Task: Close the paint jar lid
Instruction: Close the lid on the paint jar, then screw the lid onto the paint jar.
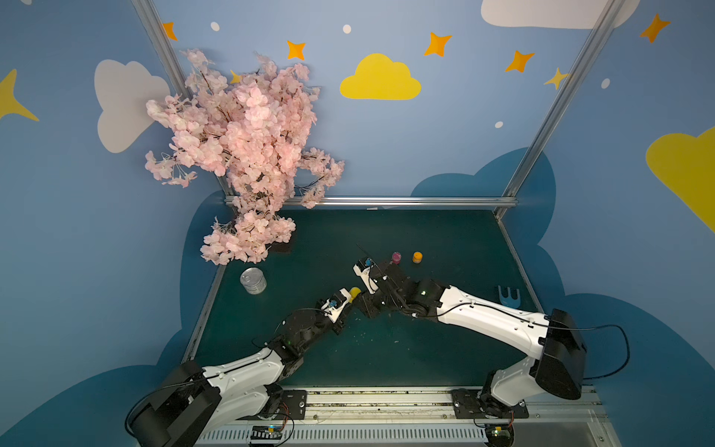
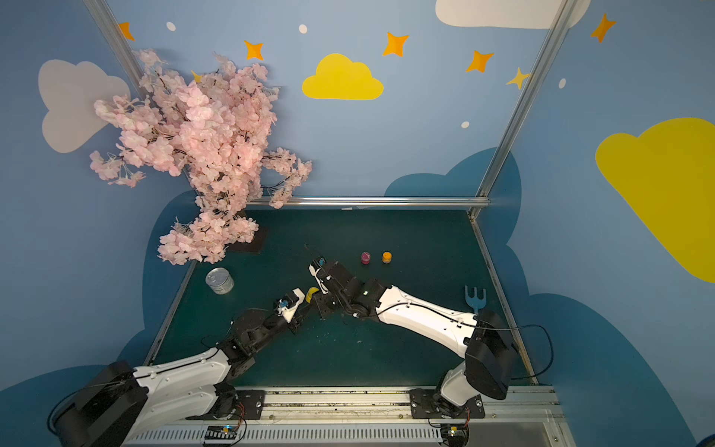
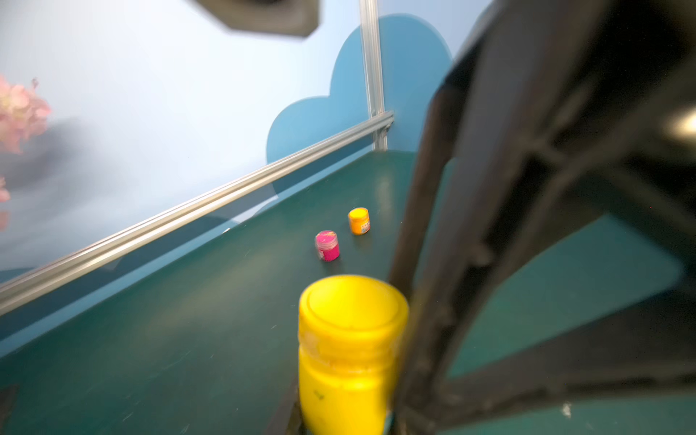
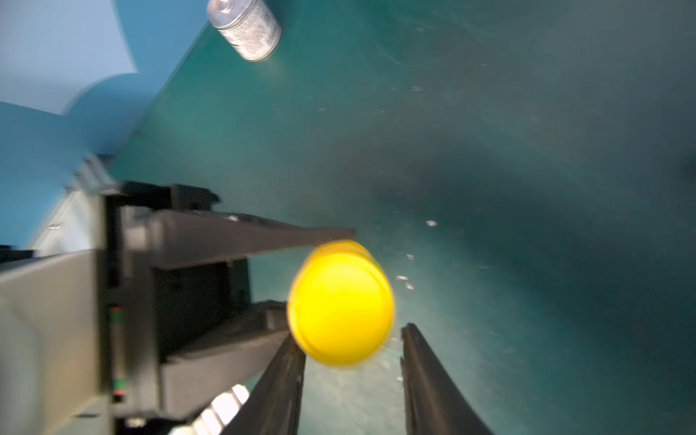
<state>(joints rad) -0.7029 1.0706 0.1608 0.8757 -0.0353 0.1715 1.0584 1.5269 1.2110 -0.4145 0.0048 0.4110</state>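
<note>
A yellow paint jar [image 1: 354, 291] [image 2: 312, 294] is held off the green table near the middle, tilted toward the right arm. My left gripper [image 3: 342, 422] is shut on the jar's body [image 3: 344, 388]. The yellow lid [image 3: 352, 309] [image 4: 341, 305] sits on the jar's mouth. My right gripper [image 4: 352, 335] faces the lid end-on with its jaws open. The lid lies just past its fingertips [image 4: 412, 339], and a gap shows on one side. In both top views the two grippers meet at the jar.
A pink jar [image 1: 396, 257] and an orange jar [image 1: 417, 257] stand behind the right arm. A silver can [image 1: 253, 280] lies at the left, under the pink blossom tree [image 1: 247, 154]. A blue fork [image 1: 508, 297] lies by the right edge.
</note>
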